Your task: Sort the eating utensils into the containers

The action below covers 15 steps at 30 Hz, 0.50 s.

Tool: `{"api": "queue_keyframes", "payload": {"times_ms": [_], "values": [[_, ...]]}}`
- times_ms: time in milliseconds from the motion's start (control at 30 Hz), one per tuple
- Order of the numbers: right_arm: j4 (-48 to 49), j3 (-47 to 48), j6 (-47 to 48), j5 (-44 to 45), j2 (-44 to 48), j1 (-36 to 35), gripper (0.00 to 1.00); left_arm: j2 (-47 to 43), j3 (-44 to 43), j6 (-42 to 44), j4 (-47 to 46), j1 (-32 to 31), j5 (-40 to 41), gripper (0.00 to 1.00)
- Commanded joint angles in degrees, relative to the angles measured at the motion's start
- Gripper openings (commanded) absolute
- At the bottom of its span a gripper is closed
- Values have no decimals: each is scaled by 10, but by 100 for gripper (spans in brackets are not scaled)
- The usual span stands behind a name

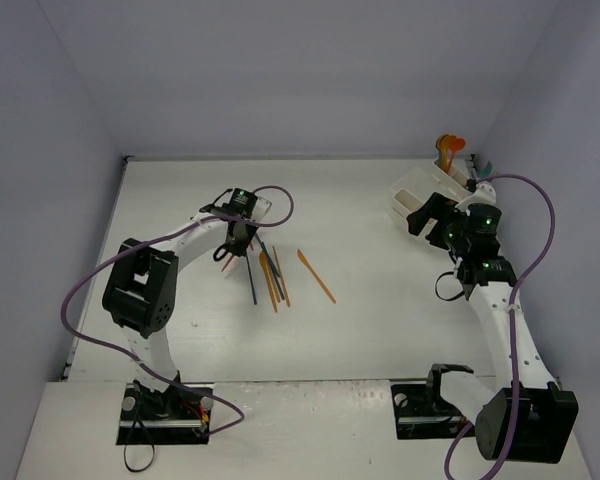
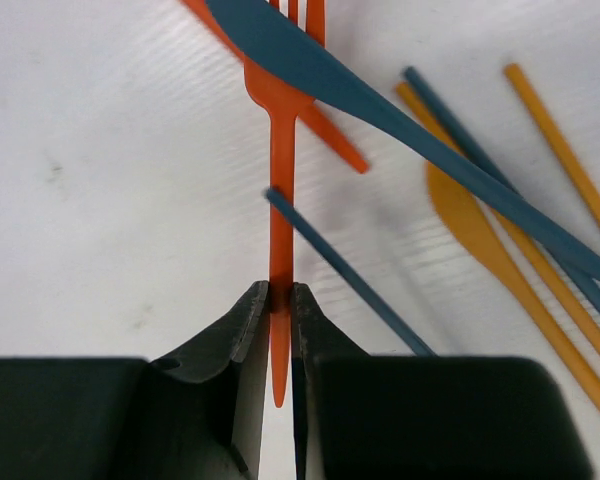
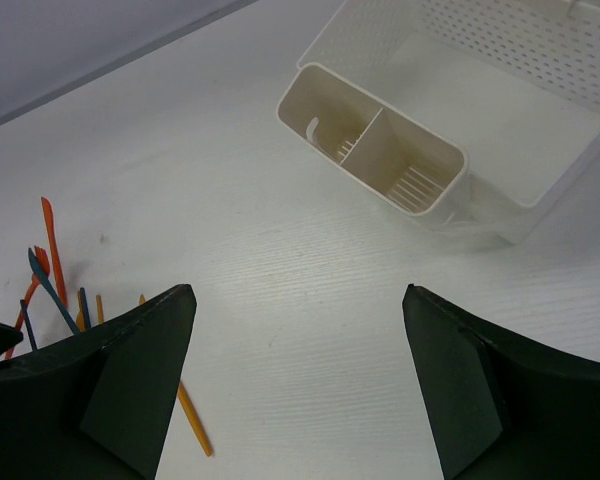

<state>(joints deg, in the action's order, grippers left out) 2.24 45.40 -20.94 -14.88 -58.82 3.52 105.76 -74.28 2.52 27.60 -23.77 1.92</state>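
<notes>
Your white table (image 1: 380,330) has a matte, finely ribbed surface. At its far right corner sit the containers (image 1: 420,185). One is a white plastic basket (image 3: 540,70) with perforated walls. Against its near side is a smaller smooth-walled bin (image 3: 380,150), split by a divider into two compartments with ribbed slots at the bottom. Your right gripper (image 3: 298,310) hangs just short of that bin, jaws wide apart with nothing between them. Orange and teal utensil ends (image 1: 450,146) stick up behind the containers; you cannot tell which compartment holds them.

Your left gripper (image 2: 280,300) is down at the loose pile of utensils (image 1: 270,272) left of the table's middle, well apart from the containers. It is pinched tight on the thin flat handle of an orange fork (image 2: 280,190). The handle's end pokes back past the pads and the tines point away. A dark blue knife (image 2: 360,90) with a broad smooth blade lies across the fork's neck. A slender dark blue handle (image 2: 345,270) ends right at the fork's stem, and a yellow-orange knife (image 2: 475,230) lies further right.
</notes>
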Motion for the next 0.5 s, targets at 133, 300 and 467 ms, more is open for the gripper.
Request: {"api": "queue_keyframes", "payload": {"times_ms": [133,300,467], "values": [[28,1,2,-15,23,-9,82,-43,-34,-19,-5,0,155,0],[27,-1,2,-18,27,-9,82,-12,-73,-38,26,1,204,0],[27,4,9,-31,31,-12,83,-24,-81,-54,26,4,240,0]]}}
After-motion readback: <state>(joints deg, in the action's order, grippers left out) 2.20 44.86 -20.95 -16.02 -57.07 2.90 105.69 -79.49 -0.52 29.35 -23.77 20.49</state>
